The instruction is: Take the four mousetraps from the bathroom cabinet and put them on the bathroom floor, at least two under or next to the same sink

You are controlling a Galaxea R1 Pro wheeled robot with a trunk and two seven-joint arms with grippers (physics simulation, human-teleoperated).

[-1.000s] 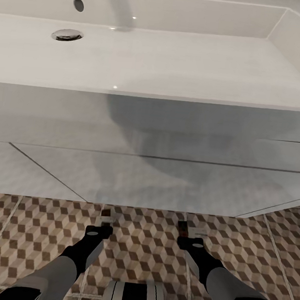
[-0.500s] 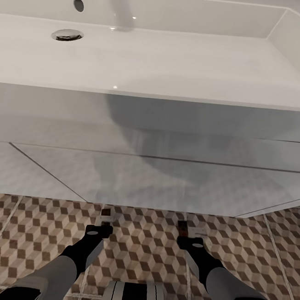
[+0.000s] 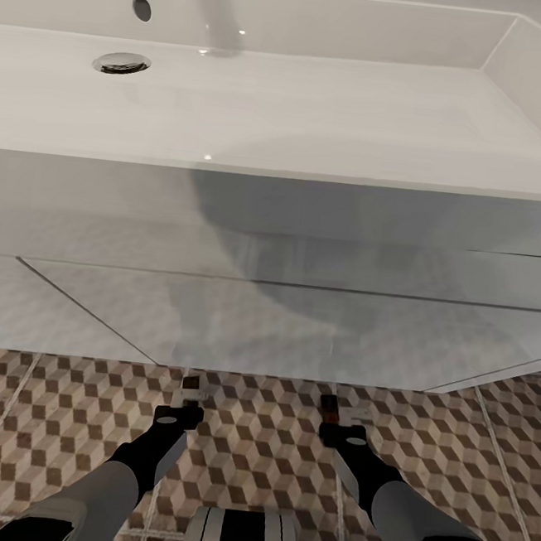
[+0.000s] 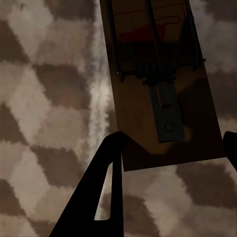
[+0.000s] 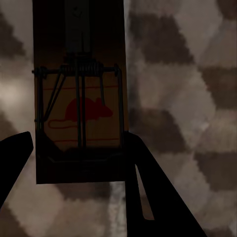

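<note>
Head view: both arms reach low over the cube-patterned floor [image 3: 55, 414] before the white sink [image 3: 320, 117]. Lowering the traps flat before letting go seems wise. Left gripper [image 3: 190, 395] clasps a mousetrap [image 4: 158, 84]; right gripper [image 3: 340, 413] clasps another mousetrap [image 5: 79, 98], fingers spread only board-wide.
</note>
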